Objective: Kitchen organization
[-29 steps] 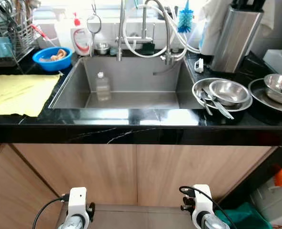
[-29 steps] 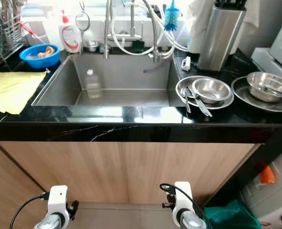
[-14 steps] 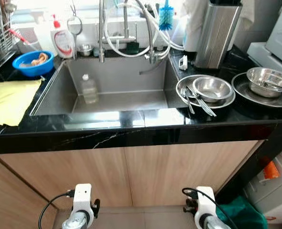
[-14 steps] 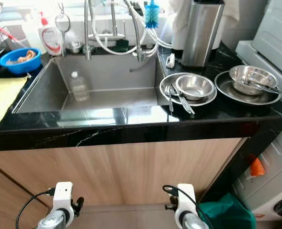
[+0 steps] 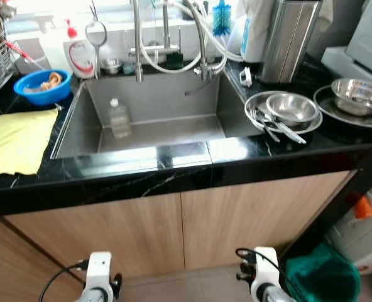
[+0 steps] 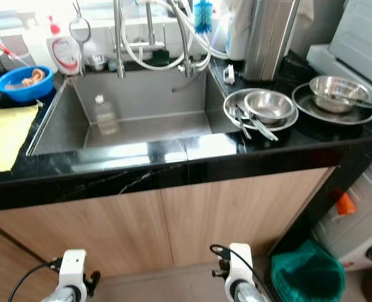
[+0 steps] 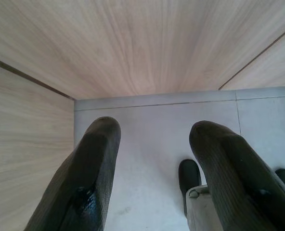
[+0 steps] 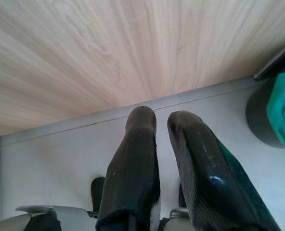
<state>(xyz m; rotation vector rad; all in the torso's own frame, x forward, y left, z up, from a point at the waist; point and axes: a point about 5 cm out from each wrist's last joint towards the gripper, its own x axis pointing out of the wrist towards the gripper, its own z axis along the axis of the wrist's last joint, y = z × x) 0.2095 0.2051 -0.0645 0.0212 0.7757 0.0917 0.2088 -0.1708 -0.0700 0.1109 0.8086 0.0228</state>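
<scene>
Steel sink [image 5: 154, 113] fills the eye views; wrist views show left tool [image 7: 154, 144] spread, right tool [image 8: 161, 132] nearly closed.

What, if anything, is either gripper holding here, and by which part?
Nothing is held. The left gripper hangs open over the floor by the cabinet doors, nothing between its fingers. The right gripper hangs nearly closed, also with nothing between them.

No text, brand or number can be read anywhere: the red-and-white label on the soap bottle [image 5: 80, 55] at the back edge of the bench [image 5: 173, 170] is too small and blurred to make out.
</scene>
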